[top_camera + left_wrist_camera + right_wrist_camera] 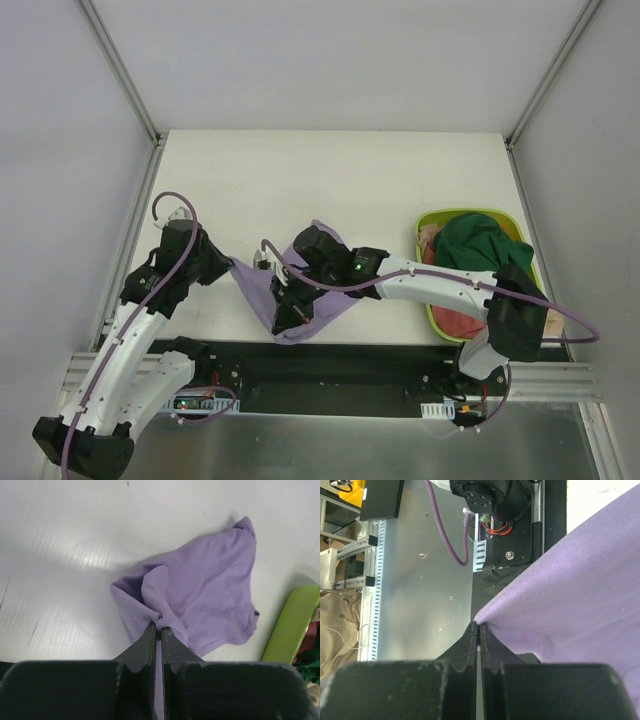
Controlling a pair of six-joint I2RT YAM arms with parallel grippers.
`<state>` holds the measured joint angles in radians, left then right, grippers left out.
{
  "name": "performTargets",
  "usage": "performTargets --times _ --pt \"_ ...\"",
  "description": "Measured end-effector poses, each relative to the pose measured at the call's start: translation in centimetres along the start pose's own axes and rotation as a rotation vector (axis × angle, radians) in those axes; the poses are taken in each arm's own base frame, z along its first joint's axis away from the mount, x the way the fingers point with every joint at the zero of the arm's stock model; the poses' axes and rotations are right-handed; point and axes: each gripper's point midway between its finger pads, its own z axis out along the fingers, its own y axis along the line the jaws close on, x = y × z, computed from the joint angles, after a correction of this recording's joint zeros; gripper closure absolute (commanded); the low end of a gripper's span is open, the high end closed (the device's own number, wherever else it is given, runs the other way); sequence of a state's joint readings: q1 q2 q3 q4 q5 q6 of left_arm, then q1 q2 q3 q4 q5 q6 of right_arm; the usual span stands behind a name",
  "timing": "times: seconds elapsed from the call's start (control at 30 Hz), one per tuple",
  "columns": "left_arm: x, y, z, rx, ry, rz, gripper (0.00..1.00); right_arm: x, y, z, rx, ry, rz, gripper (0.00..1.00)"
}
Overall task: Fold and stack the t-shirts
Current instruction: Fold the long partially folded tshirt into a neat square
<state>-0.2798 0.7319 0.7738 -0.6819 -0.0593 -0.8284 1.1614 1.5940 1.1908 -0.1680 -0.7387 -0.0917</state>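
The lavender t-shirt (255, 287) hangs bunched between my two grippers near the table's front edge. My left gripper (229, 265) is shut on its left part; in the left wrist view the fingertips (160, 626) pinch a gathered fold and the rest of the shirt (210, 595) lies crumpled on the table beyond. My right gripper (286, 305) is shut on the shirt's near edge; in the right wrist view the tips (478, 625) pinch a corner of the stretched cloth (570, 595). A dark green t-shirt (478, 243) and a red-pink one (462, 319) lie in the basket.
The lime-green basket (428, 222) stands at the table's right side, its rim (292, 625) showing in the left wrist view. The arm bases and metal rail (420, 580) run along the near edge. White enclosure walls stand at the left, right and back.
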Motion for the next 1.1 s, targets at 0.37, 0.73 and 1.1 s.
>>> performTargets --times 0.37,0.73,1.1 --pt "-1.5 -4.3 1.1 0.057 0.051 0.029 1.00 -0.9 -2.1 -5.2 0.118 -0.150 0.099 0.99" --pt "-0.8 -13.9 5.2 0.158 0.120 0.178 1.00 1.9 -7.0 -12.4 0.348 -0.295 0.247 1.00" --pt "1.6 -18.3 12.7 0.118 0.225 0.258 1.00 5.9 -12.8 -17.5 0.575 -0.357 0.440 1.00"
